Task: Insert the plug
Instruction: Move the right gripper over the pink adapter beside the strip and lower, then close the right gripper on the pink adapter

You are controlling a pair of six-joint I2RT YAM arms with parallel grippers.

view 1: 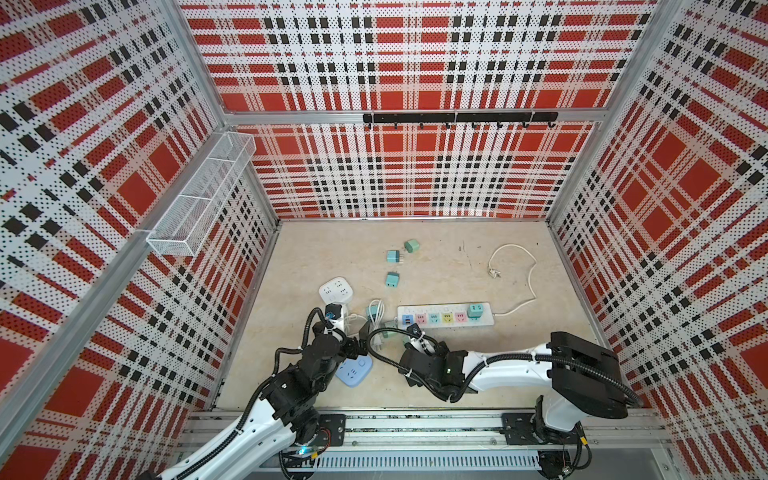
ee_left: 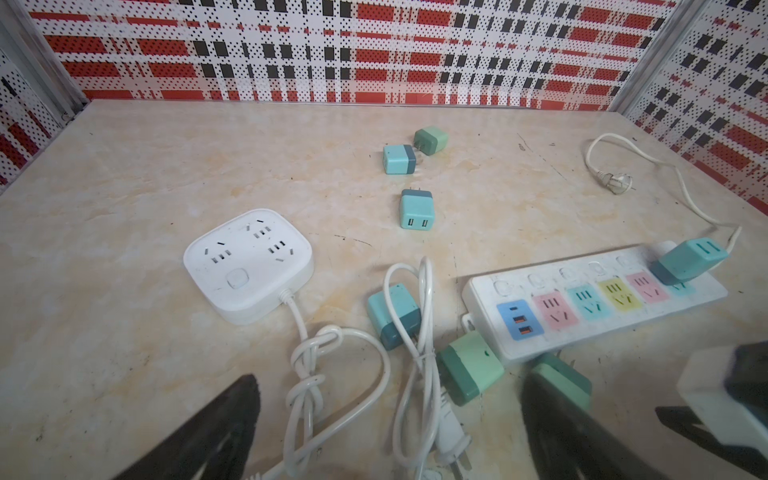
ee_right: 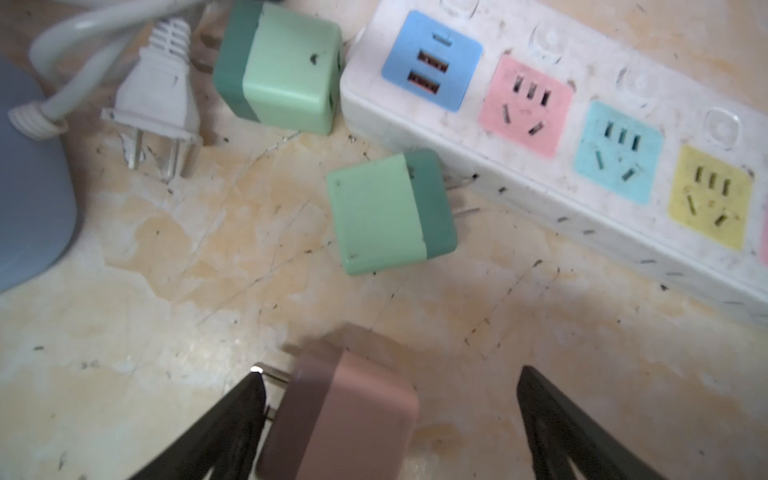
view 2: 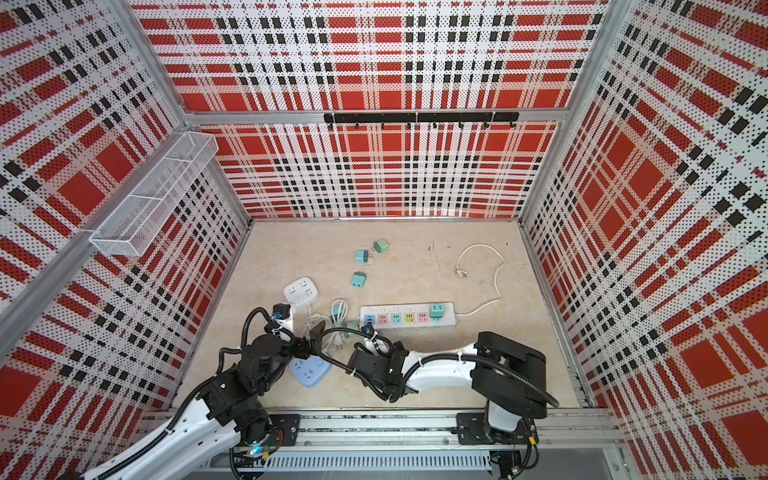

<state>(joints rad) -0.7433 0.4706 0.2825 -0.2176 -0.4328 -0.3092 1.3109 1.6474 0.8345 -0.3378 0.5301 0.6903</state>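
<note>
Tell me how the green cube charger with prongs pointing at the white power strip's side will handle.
The green cube charger looks like rigid plastic, so it probably won't flex when pinched. Flat faces suggest it slides, not rolls, if pushed. Its prongs lie close to the white power strip, so a push that way may jam.

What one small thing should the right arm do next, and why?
Probably close the right end effector on the pink adapter. The adapter sits between its open jaws, close to one of them, and looks not yet gripped. The power strip just ahead shows free sockets, so a firm hold seems to come first.
</note>
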